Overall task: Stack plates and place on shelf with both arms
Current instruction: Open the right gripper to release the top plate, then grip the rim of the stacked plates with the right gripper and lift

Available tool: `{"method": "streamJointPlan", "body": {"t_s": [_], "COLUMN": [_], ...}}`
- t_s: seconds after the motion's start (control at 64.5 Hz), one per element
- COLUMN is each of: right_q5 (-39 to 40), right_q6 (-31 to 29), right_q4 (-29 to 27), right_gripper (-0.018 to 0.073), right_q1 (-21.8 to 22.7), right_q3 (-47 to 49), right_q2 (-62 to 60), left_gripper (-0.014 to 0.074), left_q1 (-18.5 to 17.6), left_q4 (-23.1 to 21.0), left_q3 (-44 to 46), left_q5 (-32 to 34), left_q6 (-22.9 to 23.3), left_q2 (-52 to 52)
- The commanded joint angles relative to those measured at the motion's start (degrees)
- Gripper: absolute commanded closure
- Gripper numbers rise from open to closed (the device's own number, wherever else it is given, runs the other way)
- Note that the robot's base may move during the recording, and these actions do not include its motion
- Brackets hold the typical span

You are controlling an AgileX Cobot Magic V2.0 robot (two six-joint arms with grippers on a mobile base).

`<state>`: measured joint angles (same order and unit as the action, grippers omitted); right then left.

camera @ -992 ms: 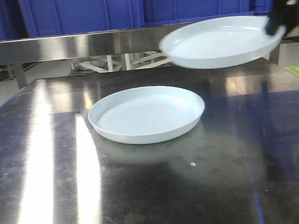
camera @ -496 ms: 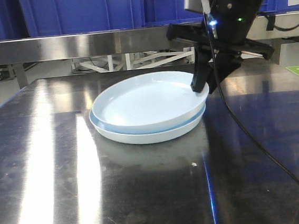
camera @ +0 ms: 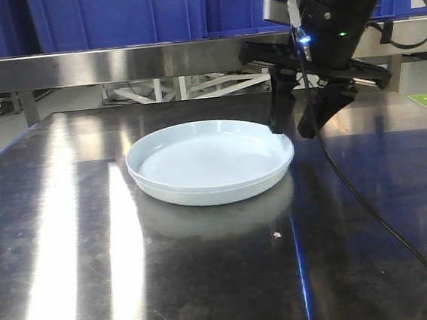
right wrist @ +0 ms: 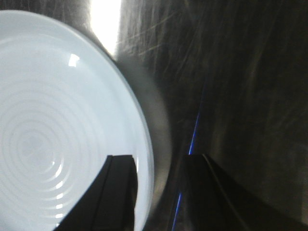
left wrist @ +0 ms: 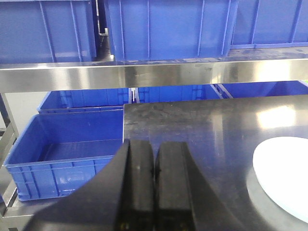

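"Exterior front-facing view: where do the plates (camera: 210, 164) lie?" the trainee beside me asks.

"Nested one inside the other, flat, near the middle of the tabletop (camera: 64, 257). The shelf (camera: 113, 64) rail runs along the far side, with blue crates (camera: 109, 15) above it."

"Right gripper (camera: 295, 126)?"

"Spread wide, holding nothing. It hangs over the stack's far right rim. In the right wrist view one finger (right wrist: 120, 192) is over the plate's inside and the other is out over the table, with the rim running between them. I cannot tell whether they touch it."

"Left gripper (left wrist: 155, 187)?"

"Fingers pressed together, empty. The front view does not show it. In the left wrist view the stack lies to its right, well apart. The right arm is the nearer."

"Handling?"

"Round, so no long axis; any rim point serves. Pale bluish-white, glossy, shallow, with a low upturned rim. It is probably slippery at that thin edge. I judge the lift needs only a grip at one rim before travel toward the far shelf."
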<state>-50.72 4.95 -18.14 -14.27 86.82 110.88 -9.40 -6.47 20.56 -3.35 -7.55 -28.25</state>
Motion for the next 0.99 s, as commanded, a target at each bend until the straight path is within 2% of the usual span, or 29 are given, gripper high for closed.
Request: {"method": "streamJointPlan", "body": {"t_s": [0.0, 0.977], "right_q5": [1.61, 2.06], "right_q6": [-0.37, 0.04], "right_q4": [0.14, -0.05], "right_gripper": [0.0192, 0.0195], "right_q1": [-0.01, -2.97], "right_q3": [1.83, 1.64], "right_q2": [-4.10, 0.73], "left_gripper": [0.0514, 0.0514], "left_q1": [0.08, 0.08], "left_q4": [-0.46, -0.46], "left_q3": [1.52, 1.52], "left_q5": [4.58, 4.58], "left_q6": [0.34, 0.34], "left_q2": [-0.28, -0.28]}}
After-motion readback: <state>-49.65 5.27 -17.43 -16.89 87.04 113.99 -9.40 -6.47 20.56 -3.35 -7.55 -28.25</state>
